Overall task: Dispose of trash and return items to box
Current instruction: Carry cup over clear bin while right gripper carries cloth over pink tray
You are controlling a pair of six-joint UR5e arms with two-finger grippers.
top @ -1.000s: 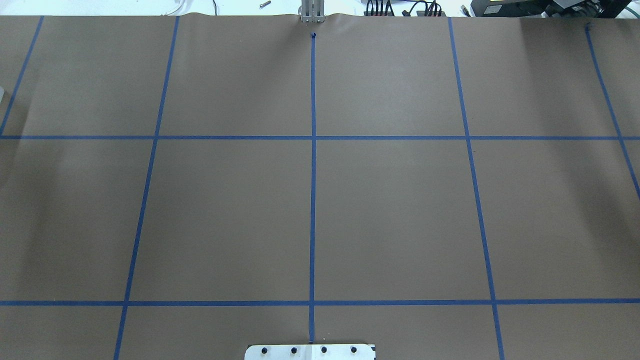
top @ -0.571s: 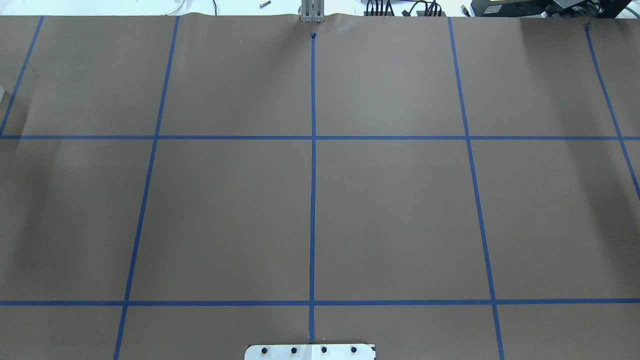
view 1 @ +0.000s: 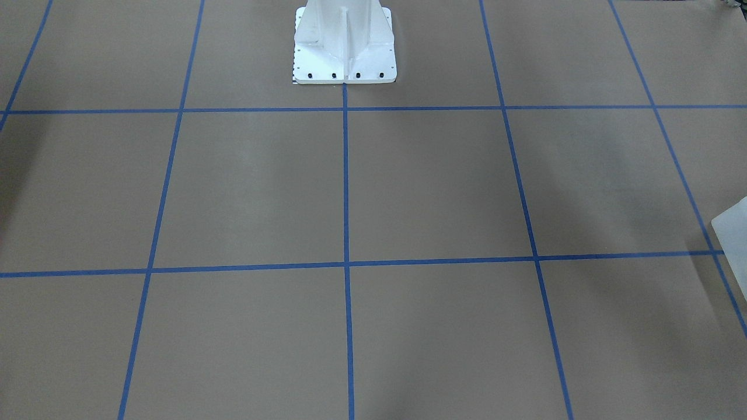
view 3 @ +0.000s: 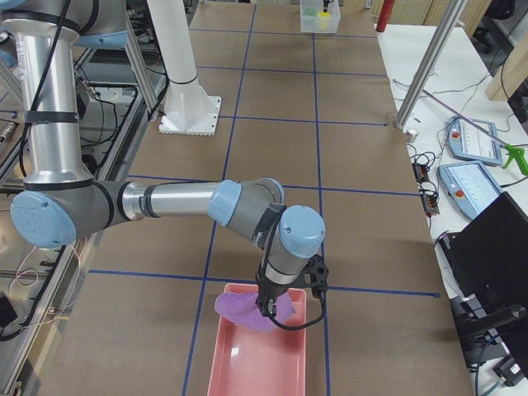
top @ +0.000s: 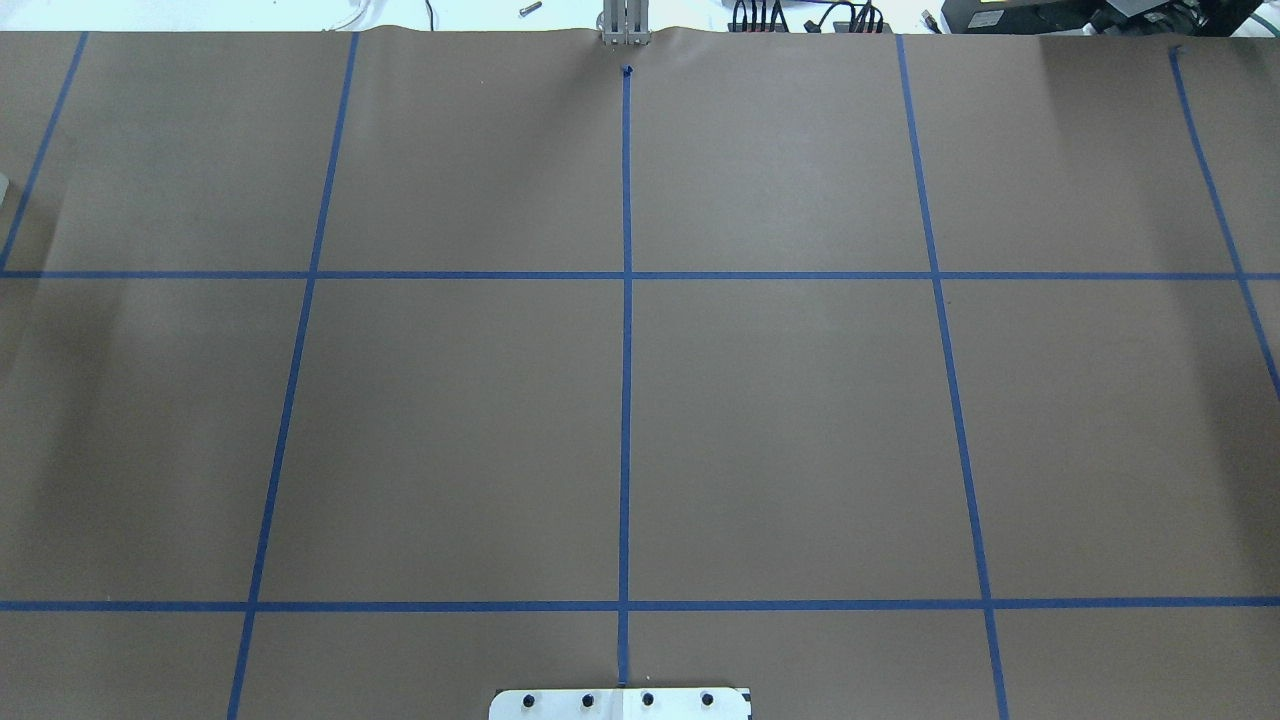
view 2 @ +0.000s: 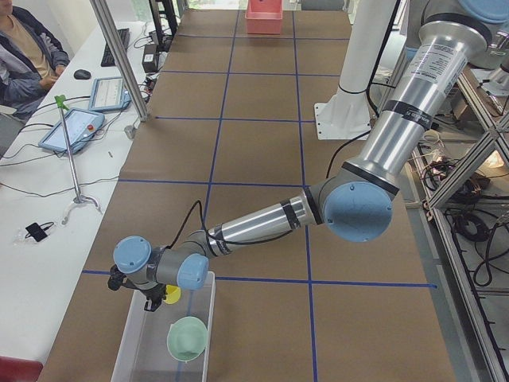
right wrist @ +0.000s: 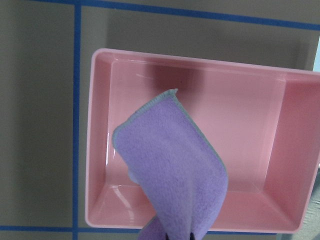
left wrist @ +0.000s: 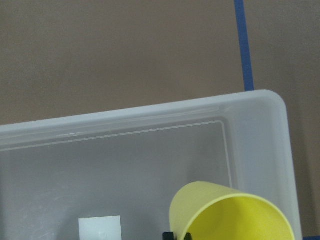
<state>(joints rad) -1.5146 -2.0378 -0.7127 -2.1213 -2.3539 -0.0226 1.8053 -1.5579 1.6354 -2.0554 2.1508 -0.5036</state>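
- At the table's end on the robot's left, the box (view 2: 129, 350) lay on the brown paper. It was a frosted, translucent tub with a rounded corner.
- Inside the box lay a green bowl (view 2: 188, 338), and a white square label (left wrist: 100, 228) showed on the box's floor.
- The left gripper (view 2: 153, 301) hung over the end of the box nearer the table's middle, pinching a yellow cup (view 2: 172, 294).
- In the left wrist view the cup was tilted with its mouth toward the camera, above the box's inside and close to the rounded corner. Only a dark sliver of a finger showed at the cup's edge.
- At the opposite end of the table, a pink tray (view 3: 235, 375) rested on the paper.
- The right gripper (view 3: 279, 310) was poised above the tray, its fingers pressed onto a purple cloth (view 3: 239, 310).
- The cloth drooped in a fold over the tray's inside. Whether its lower edge touched the tray could not be told.
- The table (top: 780, 440) between the two ends showed brown paper crossed by blue tape (top: 626, 400). The white base plate (view 1: 344, 69) stood at the robot's side.
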